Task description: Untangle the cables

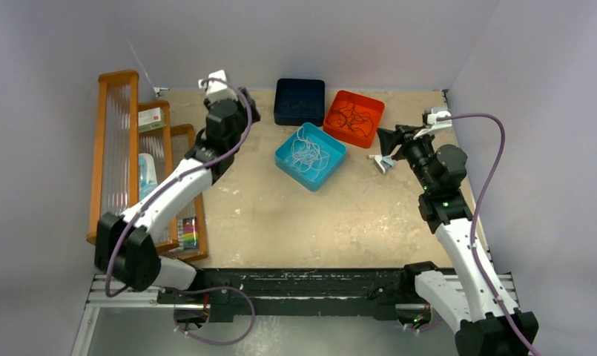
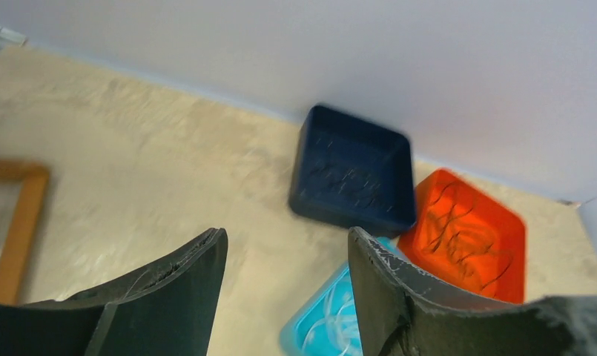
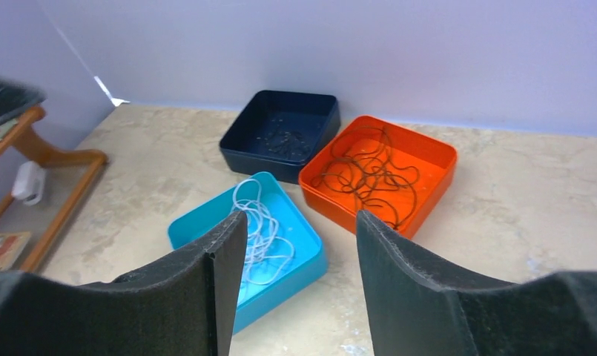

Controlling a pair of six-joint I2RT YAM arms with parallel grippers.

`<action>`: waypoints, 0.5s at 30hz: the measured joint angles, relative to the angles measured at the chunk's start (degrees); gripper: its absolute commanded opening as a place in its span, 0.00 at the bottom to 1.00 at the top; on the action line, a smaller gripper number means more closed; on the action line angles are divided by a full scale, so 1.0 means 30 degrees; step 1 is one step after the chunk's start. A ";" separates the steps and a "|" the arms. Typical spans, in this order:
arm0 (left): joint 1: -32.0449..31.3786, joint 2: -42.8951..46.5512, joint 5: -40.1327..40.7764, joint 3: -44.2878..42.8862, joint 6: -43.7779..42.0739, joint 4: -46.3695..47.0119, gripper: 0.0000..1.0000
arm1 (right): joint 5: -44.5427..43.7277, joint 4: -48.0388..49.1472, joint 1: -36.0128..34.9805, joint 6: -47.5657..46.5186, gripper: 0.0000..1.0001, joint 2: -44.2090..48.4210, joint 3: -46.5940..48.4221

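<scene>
- Looks like the closing step: white cables [image 3: 259, 222] in the teal tray [image 3: 197, 219], dark cables [image 3: 365, 174] in the orange tray [image 3: 340, 206], mid-frame on the worktop [image 3: 503, 193].
- Spread and empty at both left claw [image 2: 286, 248] and right claw [image 3: 301, 226].
- Next, probably: check for leftover knots.

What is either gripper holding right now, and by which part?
Nothing. The left gripper and the right gripper are both open and empty. The white cables lie in the blue tray, the dark cables in the orange tray.
</scene>
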State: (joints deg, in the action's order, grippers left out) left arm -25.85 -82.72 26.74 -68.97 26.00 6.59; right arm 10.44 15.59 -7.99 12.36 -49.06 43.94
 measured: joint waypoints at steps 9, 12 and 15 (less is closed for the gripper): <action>0.0022 0.6054 0.1479 0.8276 0.0678 -0.1362 0.64 | -0.2171 0.0248 0.0000 -0.0670 0.73 0.0459 -0.0678; 0.0022 0.7315 0.2237 1.0127 0.0852 -0.1508 0.64 | -0.2382 0.0357 0.0000 -0.0568 0.77 0.0525 -0.1239; 0.0022 0.8400 0.2798 1.1409 0.1151 -0.1472 0.65 | -0.2652 0.0321 0.0000 -0.0386 0.84 0.0517 -0.1698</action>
State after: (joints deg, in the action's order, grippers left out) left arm -25.78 -57.52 35.14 -34.74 29.45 2.17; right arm 2.48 16.56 -7.99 11.20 -47.51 38.85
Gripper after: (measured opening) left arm 0.641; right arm 0.780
